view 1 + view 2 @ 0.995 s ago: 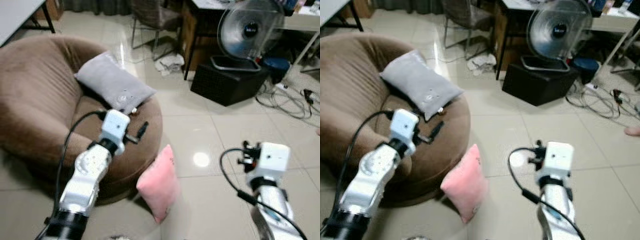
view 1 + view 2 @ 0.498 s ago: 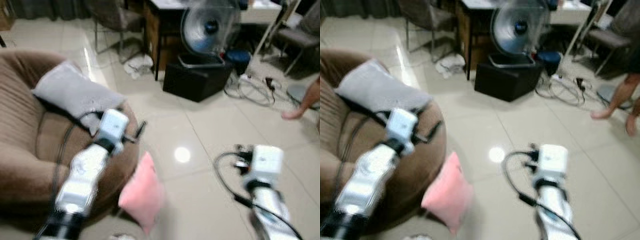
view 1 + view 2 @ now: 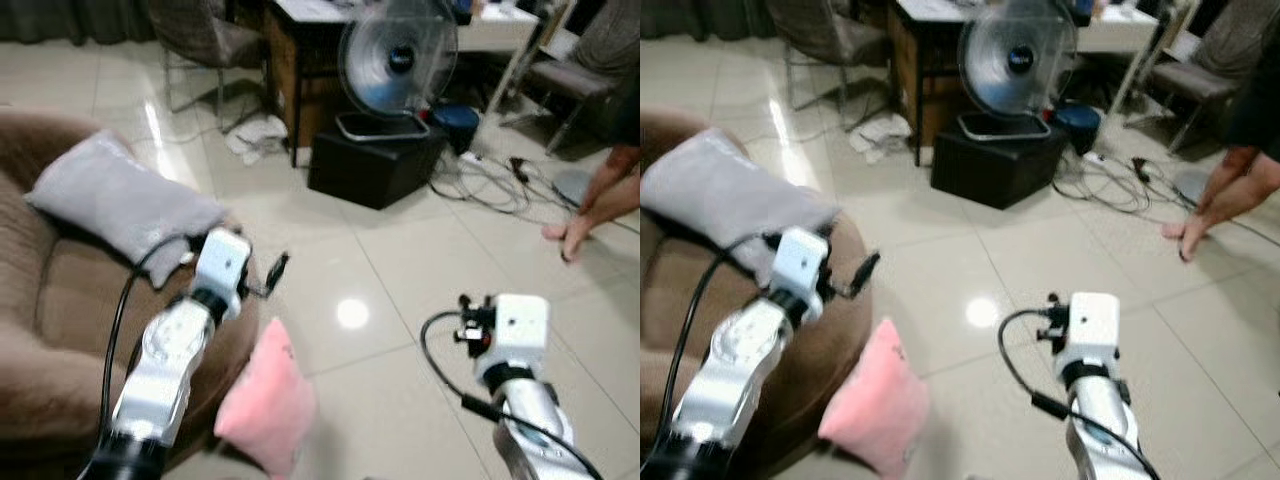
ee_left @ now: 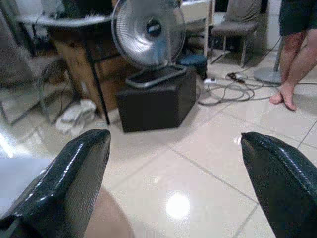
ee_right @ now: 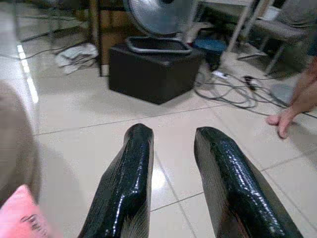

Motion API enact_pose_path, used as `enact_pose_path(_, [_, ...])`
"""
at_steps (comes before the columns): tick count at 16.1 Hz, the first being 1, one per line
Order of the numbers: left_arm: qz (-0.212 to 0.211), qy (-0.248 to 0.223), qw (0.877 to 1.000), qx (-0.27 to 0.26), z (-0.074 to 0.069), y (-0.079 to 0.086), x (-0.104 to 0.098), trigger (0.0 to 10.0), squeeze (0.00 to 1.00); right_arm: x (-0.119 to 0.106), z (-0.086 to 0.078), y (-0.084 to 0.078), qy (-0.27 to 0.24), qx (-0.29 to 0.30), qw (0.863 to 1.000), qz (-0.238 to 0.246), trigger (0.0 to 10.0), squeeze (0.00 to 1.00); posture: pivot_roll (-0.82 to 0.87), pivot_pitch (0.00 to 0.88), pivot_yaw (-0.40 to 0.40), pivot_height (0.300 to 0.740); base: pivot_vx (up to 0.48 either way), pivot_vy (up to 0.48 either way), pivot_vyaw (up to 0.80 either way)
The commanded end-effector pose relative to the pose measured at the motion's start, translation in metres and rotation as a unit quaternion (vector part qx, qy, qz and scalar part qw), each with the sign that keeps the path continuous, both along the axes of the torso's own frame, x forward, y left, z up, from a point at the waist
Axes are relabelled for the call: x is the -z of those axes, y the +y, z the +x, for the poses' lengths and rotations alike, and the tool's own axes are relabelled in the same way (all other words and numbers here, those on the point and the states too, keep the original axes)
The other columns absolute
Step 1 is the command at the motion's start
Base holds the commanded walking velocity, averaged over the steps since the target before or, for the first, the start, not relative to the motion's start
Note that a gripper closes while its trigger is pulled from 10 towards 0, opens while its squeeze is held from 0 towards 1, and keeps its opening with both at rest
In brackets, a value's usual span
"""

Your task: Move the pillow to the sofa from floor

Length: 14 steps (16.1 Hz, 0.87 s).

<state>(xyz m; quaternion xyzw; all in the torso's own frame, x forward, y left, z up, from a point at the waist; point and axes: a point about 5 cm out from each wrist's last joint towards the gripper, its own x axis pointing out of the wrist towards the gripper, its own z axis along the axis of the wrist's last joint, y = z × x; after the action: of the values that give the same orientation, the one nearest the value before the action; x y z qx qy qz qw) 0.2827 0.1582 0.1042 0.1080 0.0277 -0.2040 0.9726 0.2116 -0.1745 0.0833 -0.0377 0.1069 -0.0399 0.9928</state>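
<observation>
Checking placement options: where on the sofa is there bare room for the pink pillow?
The brown sofa's seat in front of the gray pillow is bare. The back corner is crowded by that pillow. The pink pillow leans against the sofa's front, on the floor.

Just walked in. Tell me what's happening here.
A humanoid robot stands on the tiled floor beside a brown sofa. The pink pillow it is meant to move leans on the floor against the sofa's edge, not yet picked up. A grey pillow already lies on the sofa. The left end effector is open over the sofa edge and holds nothing. The right end effector is raised over bare tiles, its fingers a little apart. A person's legs show nearby.
</observation>
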Motion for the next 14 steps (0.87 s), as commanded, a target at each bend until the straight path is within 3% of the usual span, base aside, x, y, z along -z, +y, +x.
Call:
enact_pose_path(1, [-0.010,-0.003,1.000,0.006,0.0000,-0.0036,-0.0050,10.0,0.00,0.0028,-0.0017,-0.0032,0.012,-0.002,1.000,-0.010,10.0,0.00,0.08,0.027,-0.085,0.705,0.000,0.000,0.00])
enact_pose_path(2, [-0.012,0.014,1.000,0.009,-0.0025,-0.0044,-0.0010,10.0,0.00,0.0031,-0.0017,-0.0031,0.013,-0.005,1.000,-0.009,10.0,0.00,0.08,0.031,-0.087,0.695,0.000,0.000,0.00])
enact_pose_path(9, [-0.004,0.008,1.000,0.008,-0.0034,-0.0009,-0.0020,10.0,0.00,0.0046,0.0028,-0.0063,0.003,-0.022,1.000,-0.018,10.0,0.00,0.08,0.032,-0.087,0.630,0.000,0.000,0.00])
enact_pose_path(12, [-0.019,0.009,1.000,0.014,-0.0032,-0.0024,-0.0043,10.0,0.00,0.0014,0.0056,-0.0075,-0.011,-0.025,1.000,-0.011,10.0,0.00,0.08,0.032,-0.087,0.595,0.000,0.000,0.00])
enact_pose_path(13, [-0.034,0.016,0.999,0.026,-0.0044,-0.0036,-0.0041,10.0,0.00,-0.0009,0.0057,-0.0060,-0.026,-0.030,0.999,0.010,10.0,0.30,0.08,0.032,-0.087,0.585,0.000,0.000,0.00])
enact_pose_path(14, [-0.049,0.020,0.998,0.035,-0.0061,-0.0047,-0.0047,10.0,1.00,-0.0025,0.0045,-0.0044,-0.033,-0.039,0.999,0.017,10.0,1.00,0.08,0.033,-0.088,0.585,0.000,0.000,0.00])
